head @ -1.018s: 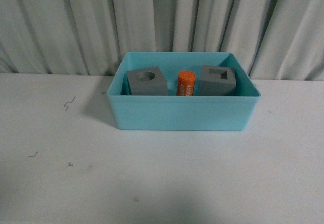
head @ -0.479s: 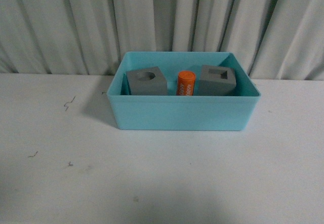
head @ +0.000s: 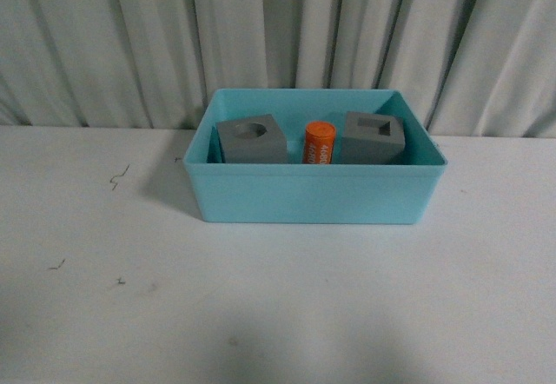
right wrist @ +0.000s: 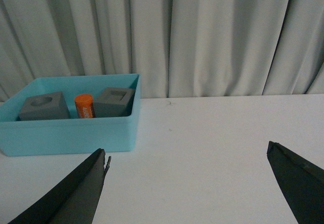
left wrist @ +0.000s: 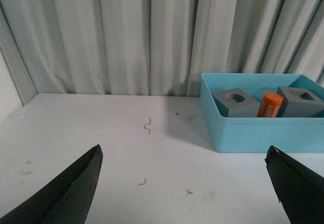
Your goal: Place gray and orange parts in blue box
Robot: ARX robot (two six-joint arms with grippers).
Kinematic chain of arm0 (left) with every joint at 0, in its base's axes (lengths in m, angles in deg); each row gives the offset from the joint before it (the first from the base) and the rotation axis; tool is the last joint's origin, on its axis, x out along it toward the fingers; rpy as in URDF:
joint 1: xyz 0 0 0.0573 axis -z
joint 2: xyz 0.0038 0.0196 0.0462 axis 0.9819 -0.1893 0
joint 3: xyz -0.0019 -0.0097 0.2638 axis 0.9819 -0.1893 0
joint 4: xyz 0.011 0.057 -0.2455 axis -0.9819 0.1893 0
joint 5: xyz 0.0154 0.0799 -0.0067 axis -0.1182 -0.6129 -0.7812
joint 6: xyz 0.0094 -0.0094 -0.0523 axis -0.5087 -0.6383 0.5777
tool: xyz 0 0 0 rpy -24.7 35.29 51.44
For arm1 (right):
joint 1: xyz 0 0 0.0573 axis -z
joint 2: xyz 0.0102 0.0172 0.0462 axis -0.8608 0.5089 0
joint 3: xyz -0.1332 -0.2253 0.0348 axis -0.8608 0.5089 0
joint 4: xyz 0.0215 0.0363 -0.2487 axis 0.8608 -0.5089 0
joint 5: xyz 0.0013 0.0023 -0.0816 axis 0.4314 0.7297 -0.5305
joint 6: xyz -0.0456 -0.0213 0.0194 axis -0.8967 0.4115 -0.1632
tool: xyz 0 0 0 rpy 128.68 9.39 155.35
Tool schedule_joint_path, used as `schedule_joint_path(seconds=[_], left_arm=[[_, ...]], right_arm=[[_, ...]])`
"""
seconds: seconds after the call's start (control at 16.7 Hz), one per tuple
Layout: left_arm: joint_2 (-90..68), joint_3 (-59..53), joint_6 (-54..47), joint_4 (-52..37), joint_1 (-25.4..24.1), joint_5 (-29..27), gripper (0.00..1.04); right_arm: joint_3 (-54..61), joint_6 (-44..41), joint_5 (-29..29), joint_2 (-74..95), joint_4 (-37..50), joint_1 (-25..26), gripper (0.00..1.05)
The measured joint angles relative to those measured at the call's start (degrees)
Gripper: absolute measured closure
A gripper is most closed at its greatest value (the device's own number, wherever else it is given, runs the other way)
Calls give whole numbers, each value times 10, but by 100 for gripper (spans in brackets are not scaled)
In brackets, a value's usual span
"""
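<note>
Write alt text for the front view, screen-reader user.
A light blue box sits on a white table before a pale pleated curtain, holding three parts in a row: a gray cube with a round hole, an upright orange cylinder, and a gray cube with a square hole. No arm or claw is visible.

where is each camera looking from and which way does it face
Front view: on the body, facing the blue box and curtain; no arm shows.
Left wrist view: low over the table, left of the box; the open left gripper frames it.
Right wrist view: low, right of the box; the open right gripper frames it.
All share the box, two gray cubes and orange cylinder.
</note>
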Motion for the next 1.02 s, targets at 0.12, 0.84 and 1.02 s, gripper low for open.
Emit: schedule_joint_path(seconds=[0.12, 0.84, 1.02], left_arm=[[0, 0, 0, 0, 0, 0, 7], [0, 0, 0, 0, 0, 0, 7], [0, 0, 0, 0, 0, 0, 7]], right_arm=[[0, 0, 0, 0, 0, 0, 6], [0, 0, 0, 0, 0, 0, 6], [0, 0, 0, 0, 0, 0, 6]])
